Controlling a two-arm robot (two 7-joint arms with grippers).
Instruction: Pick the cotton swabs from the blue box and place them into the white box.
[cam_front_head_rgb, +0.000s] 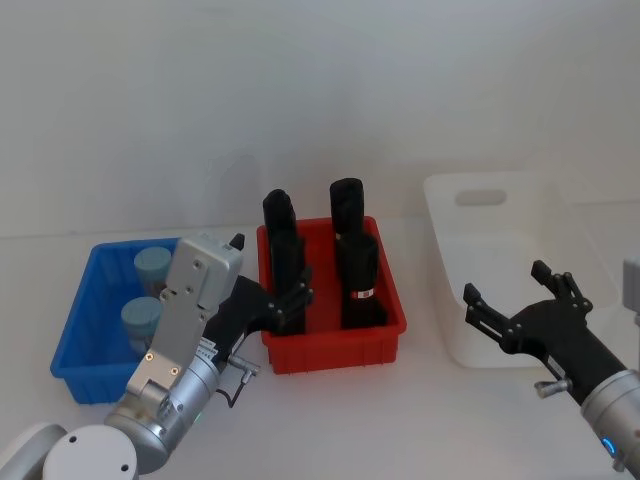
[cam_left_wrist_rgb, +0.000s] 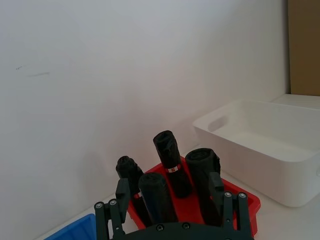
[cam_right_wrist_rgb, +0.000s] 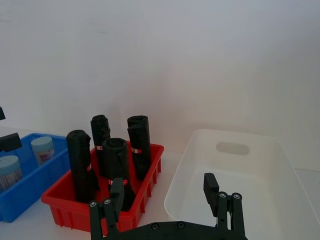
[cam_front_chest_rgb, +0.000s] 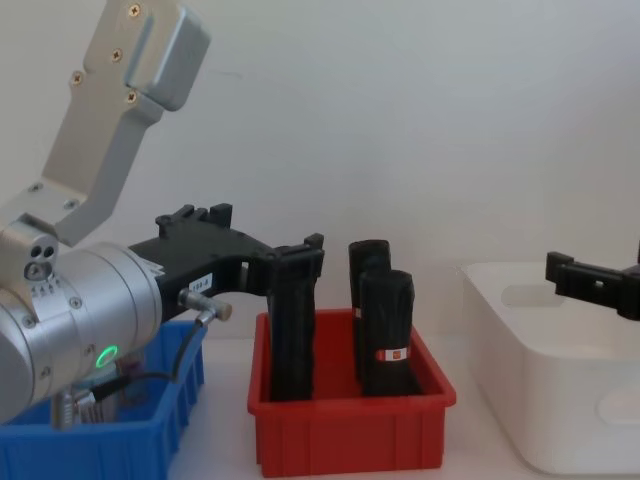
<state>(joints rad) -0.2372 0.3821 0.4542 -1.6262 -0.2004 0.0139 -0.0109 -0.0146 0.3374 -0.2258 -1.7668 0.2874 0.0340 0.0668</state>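
Currently cotton swabs (cam_front_head_rgb: 141, 317) in blue box (cam_front_head_rgb: 72, 330), black rolls (cam_front_head_rgb: 357, 270) in red bin (cam_front_head_rgb: 335, 345); left gripper (cam_left_wrist_rgb: 169, 186), right gripper (cam_right_wrist_rgb: 164, 186) spread wide.

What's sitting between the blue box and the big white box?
A red bin of four standing black rolls, clear in the head view.

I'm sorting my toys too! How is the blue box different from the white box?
The blue box is bright blue and shallow; the white box is white, taller and bigger. The blue box holds two jars of cotton swabs; the white box holds none. Both are open-topped.
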